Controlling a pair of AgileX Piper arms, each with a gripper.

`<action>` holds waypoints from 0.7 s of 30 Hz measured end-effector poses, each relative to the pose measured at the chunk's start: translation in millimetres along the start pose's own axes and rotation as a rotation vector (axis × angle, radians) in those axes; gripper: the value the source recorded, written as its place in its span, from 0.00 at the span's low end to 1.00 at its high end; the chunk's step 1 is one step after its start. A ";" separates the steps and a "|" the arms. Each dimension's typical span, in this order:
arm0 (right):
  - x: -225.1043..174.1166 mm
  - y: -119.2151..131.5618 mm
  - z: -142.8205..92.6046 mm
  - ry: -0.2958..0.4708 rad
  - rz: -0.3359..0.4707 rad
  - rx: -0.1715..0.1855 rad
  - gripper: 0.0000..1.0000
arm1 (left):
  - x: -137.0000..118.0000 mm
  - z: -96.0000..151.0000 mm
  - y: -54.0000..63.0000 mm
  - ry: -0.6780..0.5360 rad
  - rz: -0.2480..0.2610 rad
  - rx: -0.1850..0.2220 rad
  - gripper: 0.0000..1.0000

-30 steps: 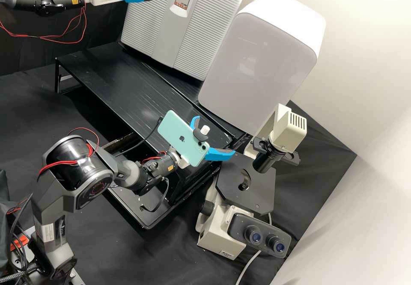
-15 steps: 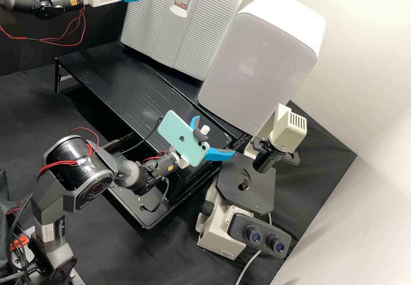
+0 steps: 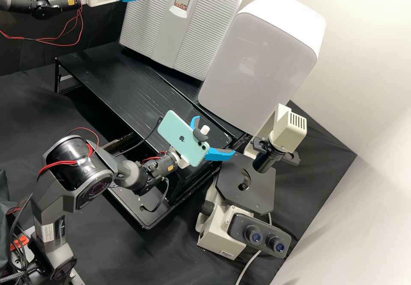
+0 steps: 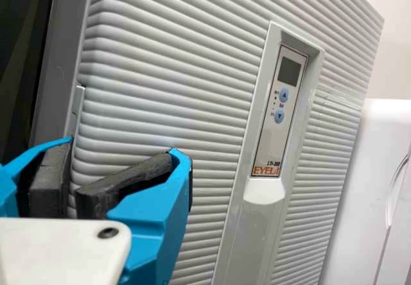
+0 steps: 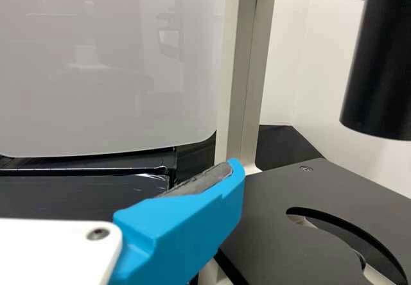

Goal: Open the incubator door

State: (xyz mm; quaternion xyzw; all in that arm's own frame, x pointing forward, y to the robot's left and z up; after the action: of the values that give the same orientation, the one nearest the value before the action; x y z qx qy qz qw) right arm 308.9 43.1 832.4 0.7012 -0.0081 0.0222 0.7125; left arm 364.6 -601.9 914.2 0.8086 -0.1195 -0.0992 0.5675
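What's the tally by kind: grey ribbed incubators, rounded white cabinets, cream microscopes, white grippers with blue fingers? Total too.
Grey ribbed incubator: 1
Rounded white cabinet with grey front: 1
Cream microscope with black stage: 1
White grippers with blue fingers: 2 (left gripper, right gripper)
Total: 5

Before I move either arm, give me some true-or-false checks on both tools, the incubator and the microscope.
1. The left tool is by the incubator door. True.
2. The left tool is clamped fully shut. False: its dark pads stand apart.
3. The incubator door is swung wide open. False: its ribbed front is only slightly ajar.
4. The control panel has two blue buttons. True.
5. The microscope has two eyepieces. True.
6. The right tool is clamped on an eyepiece. False: it is open and well away from both.
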 end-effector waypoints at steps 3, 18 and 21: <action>0.0 0.0 0.0 0.000 0.000 0.000 1.00 | -2.5 0.7 -0.8 0.000 -0.004 -0.001 0.00; 0.0 0.0 0.0 0.000 0.000 0.000 1.00 | -33.3 14.8 -17.4 -0.070 0.017 0.000 0.00; 0.0 0.0 0.0 0.000 0.000 0.000 1.00 | -37.3 16.8 -22.3 -0.083 0.031 -0.027 0.00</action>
State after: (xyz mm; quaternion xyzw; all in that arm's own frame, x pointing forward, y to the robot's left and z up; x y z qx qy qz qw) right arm 308.9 43.1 832.4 0.7012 -0.0081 0.0222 0.7125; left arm 325.9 -598.1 888.5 0.7941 -0.1540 -0.1254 0.5744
